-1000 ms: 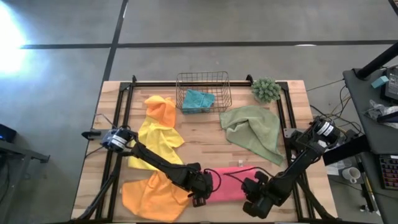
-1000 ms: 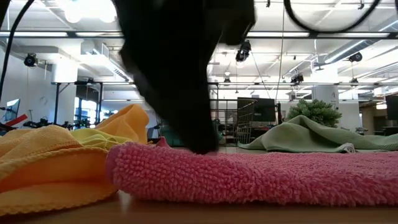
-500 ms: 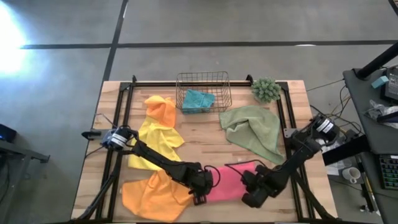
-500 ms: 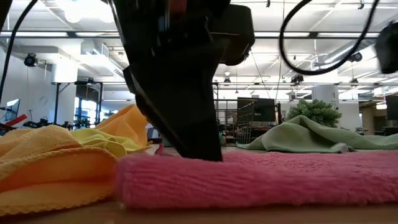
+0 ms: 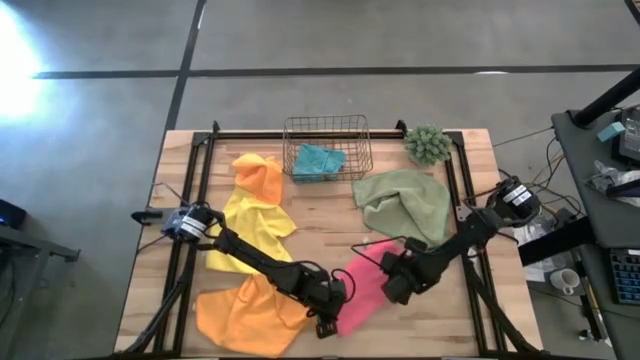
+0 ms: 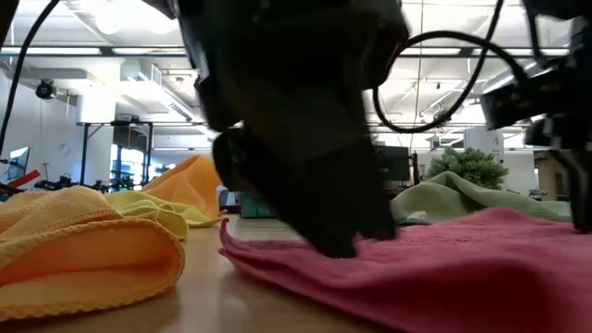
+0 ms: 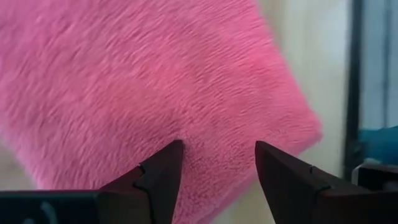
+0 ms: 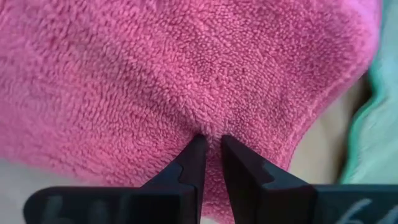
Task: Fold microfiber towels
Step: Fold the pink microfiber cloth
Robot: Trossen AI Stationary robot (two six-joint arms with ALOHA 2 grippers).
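The pink towel (image 5: 362, 290) lies at the counter's (image 5: 320, 215) near edge. The right claw (image 5: 392, 282) pinches its right end, dragging it across the counter, while the left claw (image 5: 328, 312), fingers spread, presses the other end to anchor it.

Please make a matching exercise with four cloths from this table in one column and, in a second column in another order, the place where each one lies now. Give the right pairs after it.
Column 1
1. teal towel
2. pink towel
3. olive green towel
4. yellow towel

Column 2
A. pinched by the right gripper, with the left gripper open on it
B. inside the wire basket
C. rumpled just in front of the small plant
D. on the left side, under an orange towel at its far end

Pairs: 1-B, 2-A, 3-C, 4-D
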